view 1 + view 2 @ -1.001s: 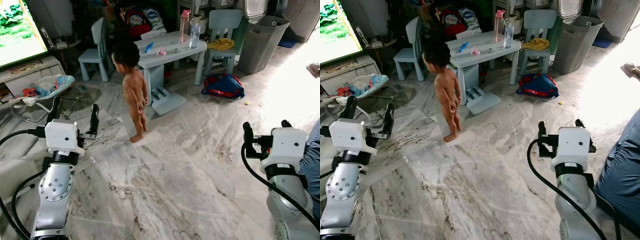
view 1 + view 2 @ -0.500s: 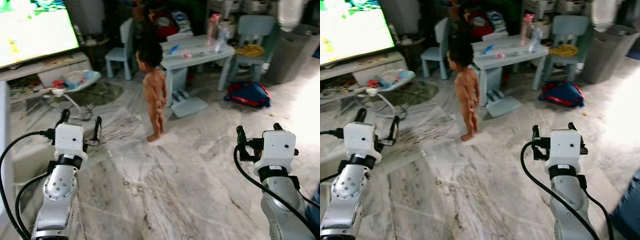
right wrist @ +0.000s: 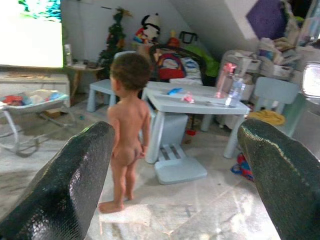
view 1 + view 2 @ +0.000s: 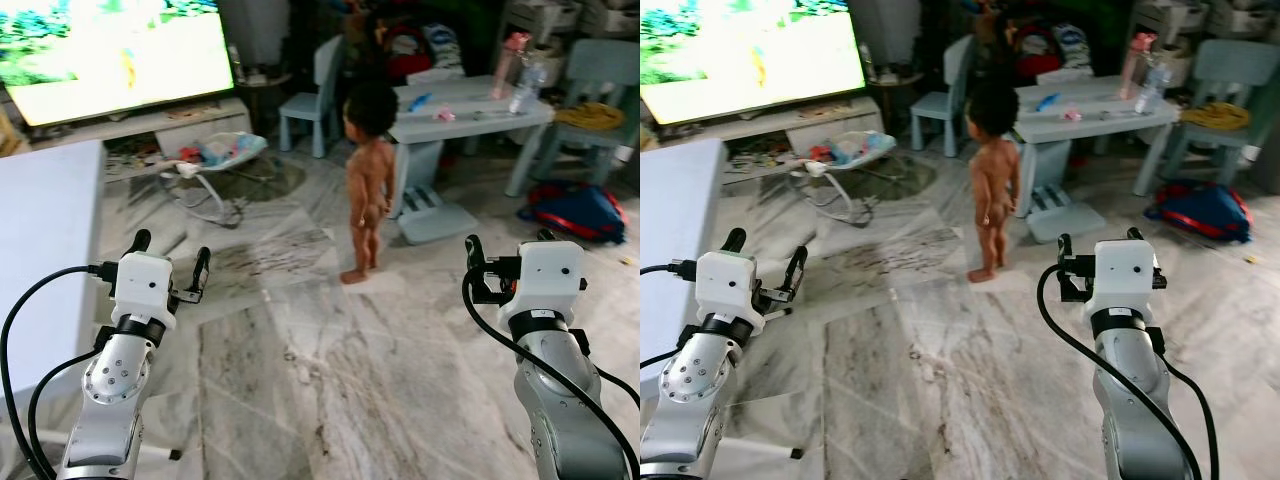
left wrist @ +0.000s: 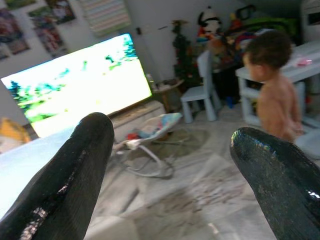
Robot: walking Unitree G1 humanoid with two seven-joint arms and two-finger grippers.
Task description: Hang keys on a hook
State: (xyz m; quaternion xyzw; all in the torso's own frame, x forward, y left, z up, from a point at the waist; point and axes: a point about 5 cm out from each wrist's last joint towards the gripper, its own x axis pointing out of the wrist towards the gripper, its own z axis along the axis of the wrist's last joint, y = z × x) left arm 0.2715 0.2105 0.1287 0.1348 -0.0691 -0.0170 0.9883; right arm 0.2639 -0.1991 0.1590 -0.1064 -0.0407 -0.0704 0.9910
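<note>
The room was a cluttered living space with a grey-veined marble floor [image 4: 330, 380]. At far left a pale blue-grey surface [image 4: 40, 240] filled the edge of view, with a large lit television [image 4: 120, 45] behind it on a low white stand. In front of the stand sat a baby bouncer [image 4: 215, 160]. The left gripper [image 4: 170, 262] was raised over the floor near the pale surface, its fingers [image 5: 65, 185] spread wide and holding nothing. Toward the middle a small person [image 4: 366, 180] stood on the floor, back to the robot, beside a low light-blue table [image 4: 470, 110] carrying bottles [image 4: 520, 85]. A small blue chair [image 4: 310, 95] stood behind. A blue child's chair [image 4: 435, 218] lay tipped over by the table. The right gripper [image 4: 505, 255] was raised at the right, fingers [image 3: 70, 185] spread and empty. Beyond it lay a blue and red bag [image 4: 575, 210]. I could not tell where the keys or a hook were.
</note>
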